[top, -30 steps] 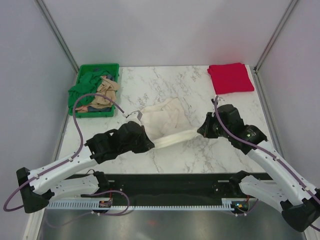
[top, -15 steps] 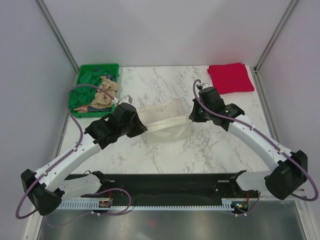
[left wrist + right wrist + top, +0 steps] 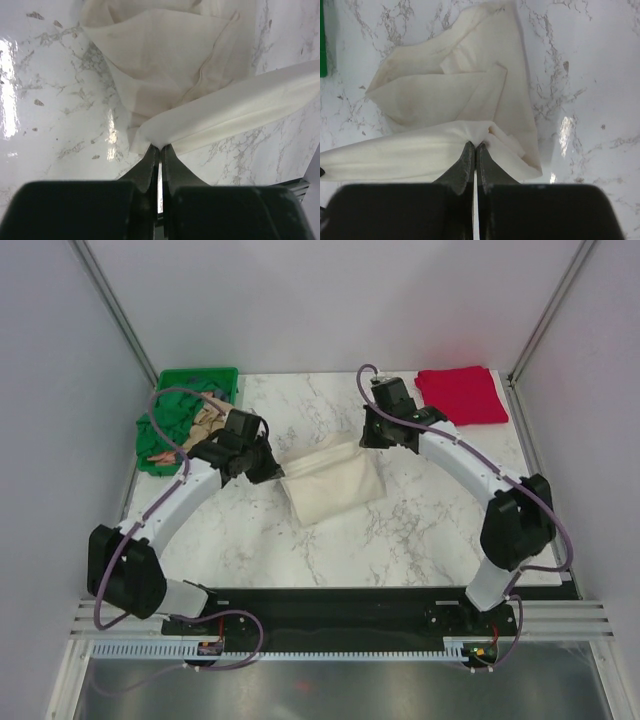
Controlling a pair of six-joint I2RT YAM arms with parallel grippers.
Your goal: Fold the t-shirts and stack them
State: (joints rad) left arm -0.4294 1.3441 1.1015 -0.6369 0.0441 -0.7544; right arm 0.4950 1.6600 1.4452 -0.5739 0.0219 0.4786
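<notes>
The cream-white t-shirt [image 3: 332, 483] lies folded on the marble table's middle. My left gripper [image 3: 270, 468] is shut on its left far corner, seen in the left wrist view [image 3: 160, 146] with the cloth [image 3: 170, 75] stretched away from it. My right gripper [image 3: 368, 437] is shut on the shirt's right far corner, seen in the right wrist view [image 3: 474, 144] with the cloth [image 3: 460, 95] below it. A folded red t-shirt [image 3: 461, 394] lies at the far right. Tan [image 3: 208, 418] and dark green [image 3: 172, 410] shirts sit in the crate.
The green plastic crate [image 3: 196, 375] stands at the table's far left corner. Grey walls close the left, right and far sides. A black rail [image 3: 330, 605] runs along the near edge.
Both grippers have carried the shirt's near edge away from the arm bases to the far side, doubling the cream-white shirt over itself. Both arms are now stretched out.
</notes>
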